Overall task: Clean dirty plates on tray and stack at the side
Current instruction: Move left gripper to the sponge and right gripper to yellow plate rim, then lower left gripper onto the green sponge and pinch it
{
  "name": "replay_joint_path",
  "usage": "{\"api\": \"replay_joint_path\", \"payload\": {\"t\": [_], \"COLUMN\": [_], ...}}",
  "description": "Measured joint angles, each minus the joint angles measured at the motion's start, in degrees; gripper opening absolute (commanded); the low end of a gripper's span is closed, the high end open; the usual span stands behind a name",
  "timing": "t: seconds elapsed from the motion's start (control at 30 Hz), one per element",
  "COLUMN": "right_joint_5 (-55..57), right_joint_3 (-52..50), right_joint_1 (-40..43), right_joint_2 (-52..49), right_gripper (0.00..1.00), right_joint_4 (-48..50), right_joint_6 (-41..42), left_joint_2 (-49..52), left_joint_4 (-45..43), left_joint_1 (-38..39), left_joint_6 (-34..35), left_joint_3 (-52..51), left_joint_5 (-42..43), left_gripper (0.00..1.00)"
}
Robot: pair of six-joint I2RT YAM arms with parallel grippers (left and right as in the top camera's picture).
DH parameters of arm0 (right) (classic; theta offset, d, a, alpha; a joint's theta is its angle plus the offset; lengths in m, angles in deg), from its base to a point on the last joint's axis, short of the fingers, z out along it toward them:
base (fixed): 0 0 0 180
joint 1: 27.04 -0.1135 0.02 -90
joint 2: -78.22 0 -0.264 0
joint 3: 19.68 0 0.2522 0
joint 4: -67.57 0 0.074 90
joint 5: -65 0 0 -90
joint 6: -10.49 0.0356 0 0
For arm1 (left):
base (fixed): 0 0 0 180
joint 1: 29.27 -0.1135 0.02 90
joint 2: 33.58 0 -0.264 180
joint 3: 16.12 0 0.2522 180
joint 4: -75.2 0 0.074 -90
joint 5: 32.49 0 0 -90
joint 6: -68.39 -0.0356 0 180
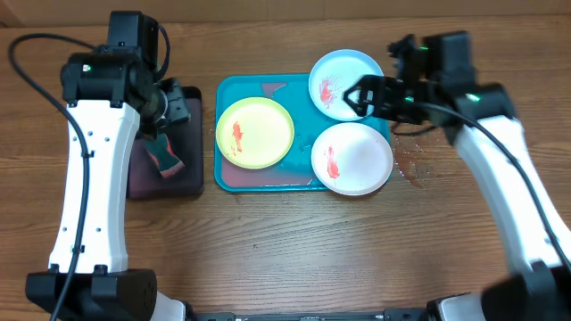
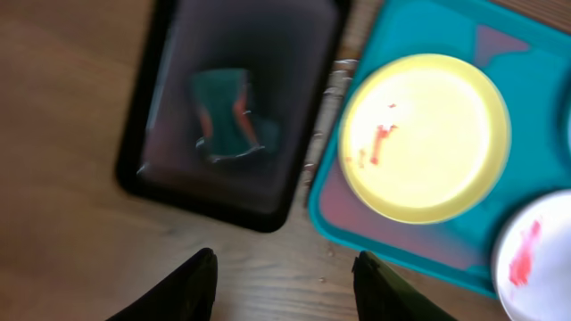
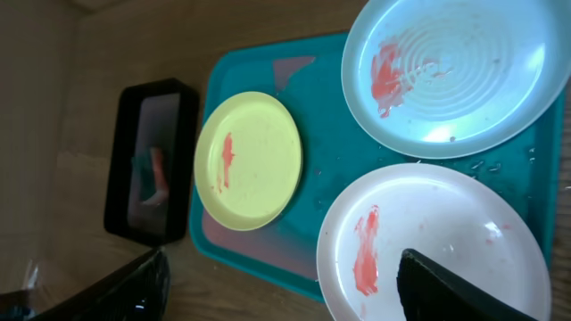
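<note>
Wood-grain table [image 1: 294,250] fills the overhead view, with the tray [image 1: 234,89] at its centre and a smaller black tray [image 1: 183,183] just beside it at 9 o'clock. All three plates sit on the tray, each with red smears. The yellow-green plate [image 1: 255,132] is on the 9 o'clock half, the light blue plate [image 1: 332,76] at 1 o'clock and the white plate [image 1: 352,158] at 4 o'clock. The last two overhang the rim. Nothing is stacked at the side, so the cleaning appears not yet begun.

The left gripper [image 2: 284,260] hangs above the black tray, jaws apart and nothing between them. A teal-and-orange sponge [image 2: 227,116] lies inside that tray. In the left wrist view it is at 11 o'clock from the gap between the fingers and apart from them. Its long axis runs roughly 12 to 6, so the jaws would close across its narrow width.

The right gripper [image 3: 281,267] is likewise wide open and empty. From overhead it is over the inner part of the light blue plate, towards the white one; whether it touches either cannot be told.

The left arm is clearly the nearer to the sponge, and the right arm to the two plates at 1 and 4 o'clock. A descent toward 11 o'clock would likely put the sponge between the left fingers.
</note>
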Motion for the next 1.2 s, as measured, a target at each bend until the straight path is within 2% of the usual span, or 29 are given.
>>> {"api": "replay_joint_path", "payload": {"t": [0.1, 0.27, 0.53, 0.57, 0.6, 0.7, 0.9, 1.2], "right_joint_5": [2.9, 8.3, 14.7, 15.2, 15.7, 16.9, 20.6, 23.8], "right_joint_3": [2.2, 3.1, 3.2, 3.2, 3.2, 3.2, 3.2, 3.2], "right_joint_1": [-3.4, -8.8, -14.7, -15.1, -15.5, -16.4, -18.3, -20.6], "right_joint_2": [-5.4, -12.1, -21.0, -21.9, -22.9, -25.7, -29.4, -32.0], "right_gripper": [0.67, 0.60, 0.50, 0.49, 0.48, 0.35, 0.34, 0.31], "right_joint_4": [1.1, 5.0, 11.6, 12.2, 12.9, 14.6, 18.3, 21.5], "right_joint_6": [2.0, 4.3, 5.7, 5.8, 5.9, 5.8, 6.4, 7.6], "left_joint_2": [-0.2, -0.3, -0.3, -0.3, -0.3, -0.3, -0.3, -0.3], "left_joint_4": [3.3, 5.0, 3.9, 3.6, 3.3, 2.4, 2.0, 1.2], "left_joint_1": [0.0, 0.0, 0.0, 0.0, 0.0, 0.0, 0.0, 0.0], "left_joint_6": [5.7, 12.0, 14.5, 14.5, 14.6, 15.1, 15.4, 15.4], "left_joint_3": [0.9, -0.1, -2.4, -2.4, -2.5, -2.5, -2.5, -2.5], "left_joint_5": [-3.6, -6.9, -11.4, -11.7, -12.0, -12.5, -13.1, -13.3], "left_gripper": [0.70, 0.71, 0.71, 0.74, 0.81, 0.92, 0.92, 0.86]}}
